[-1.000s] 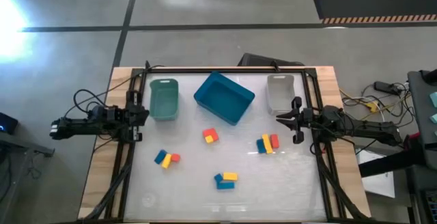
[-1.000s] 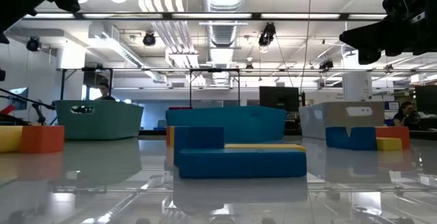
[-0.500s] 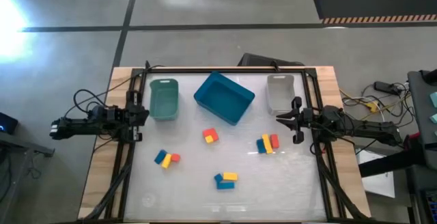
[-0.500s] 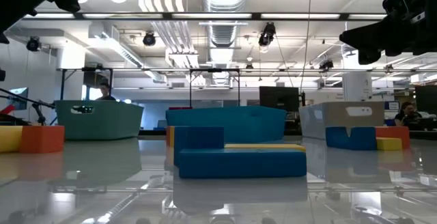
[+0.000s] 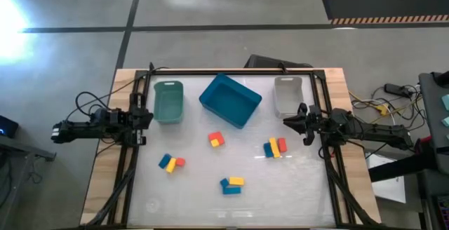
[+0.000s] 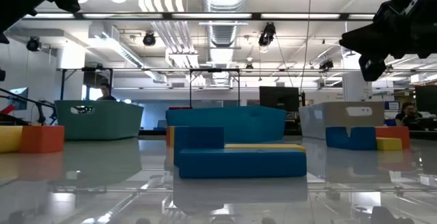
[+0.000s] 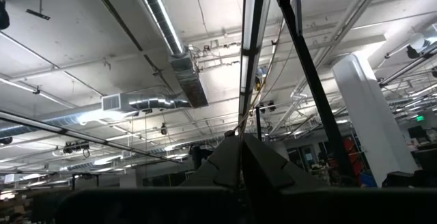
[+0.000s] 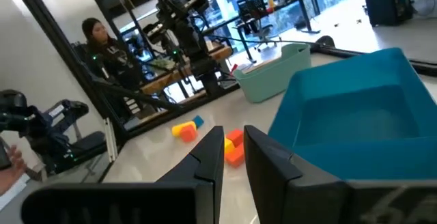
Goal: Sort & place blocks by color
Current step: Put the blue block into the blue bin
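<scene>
Small red, yellow and blue blocks lie in separate little clusters on the white table: one near the left, one in the middle, one at the right, one nearest the front edge. My left gripper waits shut at the table's left edge, tilted up toward the ceiling. My right gripper hovers level at the right edge, beside the grey bin. It points across the table, its fingers nearly together with nothing between them.
Three bins stand along the far side: green, blue set askew, and grey. A black frame runs round the table. The strip right along the front edge of the white surface is bare. People sit at desks beyond the table.
My right gripper has rolled about the line it points along while staying in place at the right edge. The blocks and bins have kept still.
</scene>
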`<state>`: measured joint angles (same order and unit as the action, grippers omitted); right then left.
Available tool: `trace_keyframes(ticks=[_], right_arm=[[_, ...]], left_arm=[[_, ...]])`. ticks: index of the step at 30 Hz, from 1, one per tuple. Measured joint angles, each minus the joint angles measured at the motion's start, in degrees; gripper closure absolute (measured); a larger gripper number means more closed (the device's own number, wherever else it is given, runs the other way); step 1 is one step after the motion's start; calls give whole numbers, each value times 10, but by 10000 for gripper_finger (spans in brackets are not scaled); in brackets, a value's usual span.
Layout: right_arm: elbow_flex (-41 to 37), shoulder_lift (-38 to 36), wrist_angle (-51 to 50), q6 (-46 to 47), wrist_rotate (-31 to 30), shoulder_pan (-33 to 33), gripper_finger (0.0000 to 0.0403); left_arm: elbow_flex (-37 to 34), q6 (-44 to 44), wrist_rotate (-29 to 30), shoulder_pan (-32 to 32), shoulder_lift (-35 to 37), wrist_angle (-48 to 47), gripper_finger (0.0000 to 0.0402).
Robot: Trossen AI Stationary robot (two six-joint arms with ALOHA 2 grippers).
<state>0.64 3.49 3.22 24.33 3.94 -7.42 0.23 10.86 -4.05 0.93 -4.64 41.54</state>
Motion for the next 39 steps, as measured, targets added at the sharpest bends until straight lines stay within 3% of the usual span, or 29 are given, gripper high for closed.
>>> trace_keyframes(ticks=[17,19,22,26,36,39], right_arm=[[0,0,1,-24,-21,0,355],[0,0,1,-22,-32,0,355],[0,0,11,13,-61,0,355],[0,0,45,71,-148,0,355],[0,1,93,58,-161,0,355],[0,4,105,57,-161,0,355]], left_arm=[[0,-1,0,0,0,5,402],[0,-52,0,0,0,17,402],[0,-203,0,0,0,27,402],[0,-314,0,0,0,27,402],[1,-312,0,0,0,31,402],[4,-234,20,1,-1,34,402]])
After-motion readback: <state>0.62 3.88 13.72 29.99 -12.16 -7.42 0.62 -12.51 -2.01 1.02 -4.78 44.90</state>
